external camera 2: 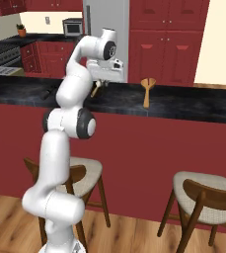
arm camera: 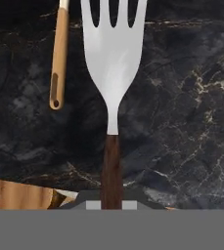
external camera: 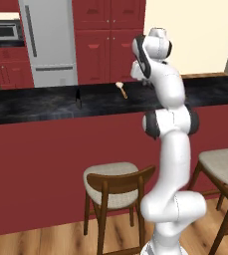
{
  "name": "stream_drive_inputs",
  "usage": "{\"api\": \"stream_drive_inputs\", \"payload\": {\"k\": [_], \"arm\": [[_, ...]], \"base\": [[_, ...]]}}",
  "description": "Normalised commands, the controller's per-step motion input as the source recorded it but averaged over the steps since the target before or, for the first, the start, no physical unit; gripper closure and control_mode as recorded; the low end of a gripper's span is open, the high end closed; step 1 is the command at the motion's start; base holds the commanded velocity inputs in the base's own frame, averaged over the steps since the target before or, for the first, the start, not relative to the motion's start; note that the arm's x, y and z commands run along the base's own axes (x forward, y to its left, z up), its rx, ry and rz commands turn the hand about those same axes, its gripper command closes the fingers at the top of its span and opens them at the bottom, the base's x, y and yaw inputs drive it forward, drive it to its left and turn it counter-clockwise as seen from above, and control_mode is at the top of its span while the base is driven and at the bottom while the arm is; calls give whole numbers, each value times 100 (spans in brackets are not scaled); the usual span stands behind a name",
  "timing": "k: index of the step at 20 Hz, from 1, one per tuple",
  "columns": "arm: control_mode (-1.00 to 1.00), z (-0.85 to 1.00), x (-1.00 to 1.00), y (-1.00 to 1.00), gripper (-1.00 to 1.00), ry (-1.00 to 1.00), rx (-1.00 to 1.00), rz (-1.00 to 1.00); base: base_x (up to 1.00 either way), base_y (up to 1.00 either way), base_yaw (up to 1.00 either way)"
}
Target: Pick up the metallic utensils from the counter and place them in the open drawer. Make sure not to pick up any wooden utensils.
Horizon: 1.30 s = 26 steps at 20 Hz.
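Gripper clenched on silver fork's dark handle above glossy black veined counter, wooden spoon handle just beside.

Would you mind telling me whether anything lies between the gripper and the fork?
Nothing visible does: the gripper is shut on the fork at its dark handle. A wooden spoon handle lies on the counter beside the tines, apart from them.

silver fork (brown handle), black veined counter
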Motion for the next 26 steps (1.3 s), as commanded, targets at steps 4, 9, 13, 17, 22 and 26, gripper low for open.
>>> {"api": "stream_drive_inputs", "payload": {"k": [4,9,13,17,22,26], "arm": [[-100,13,-100,-14,100,-3,1,6],[-100,0,-100,-2,100,0,0,8],[-100,-10,-100,-2,100,-9,0,9],[-100,-5,-100,-22,100,-35,8,12],[-100,0,-100,-17,100,-30,5,12],[-100,0,-100,-8,100,-20,0,9]], "base": [[0,0,0],[0,0,0],[0,0,0],[0,0,0],[0,0,0],[0,0,0]]}}
